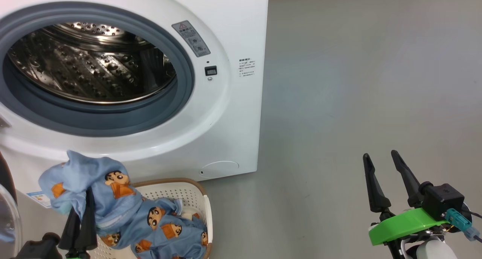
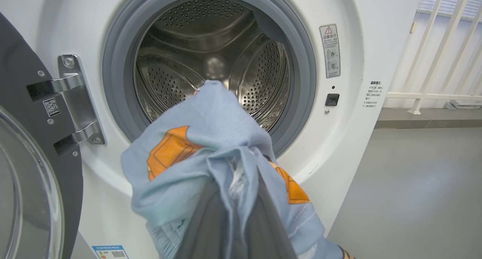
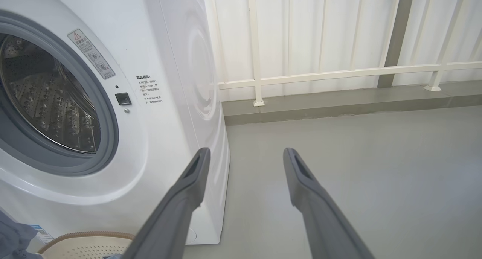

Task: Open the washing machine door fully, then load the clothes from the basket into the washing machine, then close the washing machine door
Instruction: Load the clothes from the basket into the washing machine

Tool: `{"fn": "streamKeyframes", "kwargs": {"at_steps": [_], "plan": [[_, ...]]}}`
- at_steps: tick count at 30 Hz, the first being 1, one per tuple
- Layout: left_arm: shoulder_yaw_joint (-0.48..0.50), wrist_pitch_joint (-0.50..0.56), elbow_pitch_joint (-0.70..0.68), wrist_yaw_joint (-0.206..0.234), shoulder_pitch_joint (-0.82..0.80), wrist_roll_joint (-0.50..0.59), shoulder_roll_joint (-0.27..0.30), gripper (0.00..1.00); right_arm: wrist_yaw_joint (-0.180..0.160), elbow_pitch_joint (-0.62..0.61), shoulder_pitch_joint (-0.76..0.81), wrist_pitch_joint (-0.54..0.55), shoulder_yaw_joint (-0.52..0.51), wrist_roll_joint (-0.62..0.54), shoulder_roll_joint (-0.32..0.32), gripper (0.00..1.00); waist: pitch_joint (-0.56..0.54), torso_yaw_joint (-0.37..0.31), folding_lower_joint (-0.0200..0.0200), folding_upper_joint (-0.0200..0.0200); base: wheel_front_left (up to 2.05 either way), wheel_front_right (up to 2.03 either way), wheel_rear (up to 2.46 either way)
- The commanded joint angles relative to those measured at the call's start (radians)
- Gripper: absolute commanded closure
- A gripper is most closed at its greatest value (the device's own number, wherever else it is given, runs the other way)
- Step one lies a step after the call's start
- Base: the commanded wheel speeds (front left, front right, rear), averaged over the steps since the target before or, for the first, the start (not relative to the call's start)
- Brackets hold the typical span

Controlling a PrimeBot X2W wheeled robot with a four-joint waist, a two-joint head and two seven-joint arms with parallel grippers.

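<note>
The washing machine (image 1: 226, 112) stands with its steel drum (image 1: 90, 63) exposed. Its door (image 2: 22, 157) is swung wide open to the left on a metal hinge (image 2: 75, 101). My left gripper (image 1: 86, 200) is shut on a bunch of the light blue clothes (image 1: 113, 191), lifted above the basket (image 1: 188, 191) and below the drum's mouth. The fabric (image 2: 211, 138) drapes over my closed fingers (image 2: 271, 221) in front of the opening. More of the clothes trail down into the basket. My right gripper (image 1: 379, 154) hangs open over bare floor to the right, holding nothing.
Grey floor (image 1: 357, 82) stretches right of the machine. A white railing (image 3: 339, 70) on a low kerb runs behind it. The open door's glass (image 1: 7, 217) is close to my left arm. The basket rim (image 3: 86, 236) sits against the machine's front.
</note>
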Motion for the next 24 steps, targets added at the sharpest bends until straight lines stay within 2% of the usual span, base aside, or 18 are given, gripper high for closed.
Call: {"fn": "streamKeyframes", "kwargs": {"at_steps": [1, 9, 20, 24], "plan": [[0.037, -0.009, -0.026, -0.008, -0.006, 0.014, 0.007, 1.00, 0.002, -0.027, -0.004, -0.012, 0.026, -0.017, -0.004, 0.00, -0.001, 0.000, 0.0000, -0.0001, 0.00, 0.00, 0.00], [0.037, -0.009, -0.021, -0.010, -0.022, 0.008, -0.001, 1.00, 0.002, -0.032, -0.006, -0.012, 0.026, -0.018, -0.004, 0.00, 0.013, -0.002, 0.0000, -0.0001, 0.00, 0.00, 0.00], [0.053, -0.009, -0.013, -0.015, -0.130, 0.004, -0.004, 1.00, 0.002, -0.041, -0.031, -0.012, 0.035, -0.015, -0.004, 0.00, 0.096, -0.017, 0.0000, -0.0001, 0.00, 0.00, 0.00], [0.061, -0.009, 0.000, -0.017, -0.206, 0.010, 0.022, 1.00, 0.002, -0.046, -0.048, -0.012, 0.043, -0.018, -0.004, 0.00, 0.146, -0.027, 0.0000, -0.0001, 0.00, 0.00, 0.00]]}}
